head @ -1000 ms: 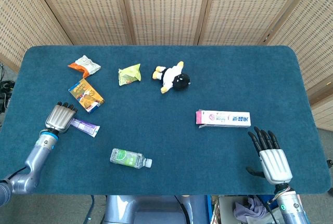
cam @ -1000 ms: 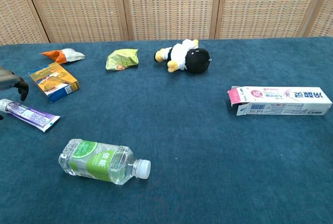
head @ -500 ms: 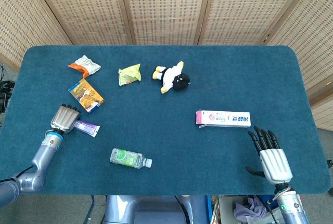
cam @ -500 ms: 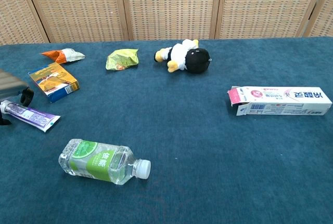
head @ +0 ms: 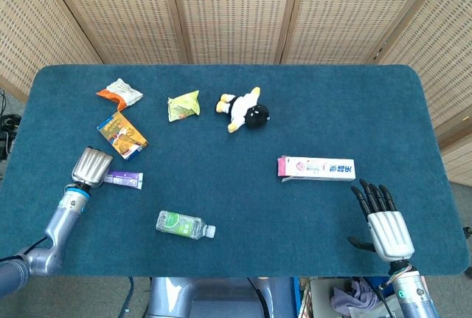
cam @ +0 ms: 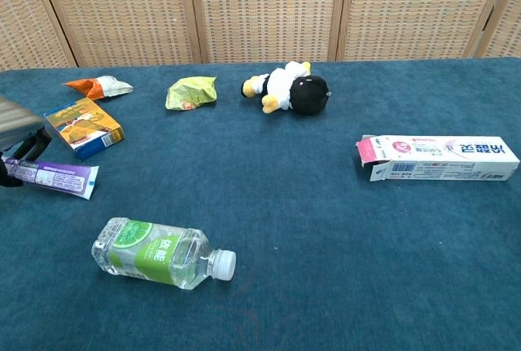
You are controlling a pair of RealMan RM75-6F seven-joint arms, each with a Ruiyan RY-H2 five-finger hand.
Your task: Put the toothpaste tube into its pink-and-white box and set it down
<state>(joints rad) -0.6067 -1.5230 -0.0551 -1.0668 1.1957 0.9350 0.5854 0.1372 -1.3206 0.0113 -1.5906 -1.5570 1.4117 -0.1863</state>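
Note:
The purple-and-white toothpaste tube (head: 124, 179) (cam: 57, 177) is at the table's left side, lying nearly level. My left hand (head: 90, 167) (cam: 16, 135) grips its cap end with the fingers curled down around it; that end is hidden by the hand. The pink-and-white box (head: 317, 168) (cam: 440, 158) lies flat on the right of the table, its pink flap open at the left end. My right hand (head: 383, 218) rests near the front right edge, just in front of the box, with fingers spread and holding nothing. The chest view does not show it.
A water bottle (head: 183, 224) (cam: 159, 252) lies on its side in front of the tube. An orange snack box (head: 121, 134), an orange-white packet (head: 119, 93), a green packet (head: 184, 105) and a plush penguin (head: 245, 110) lie farther back on the blue table (head: 221, 163).
My left hand closed on the tube's cap end and curled its fingers around it. The tube swung from slanted to nearly level. The right hand and the box stayed put.

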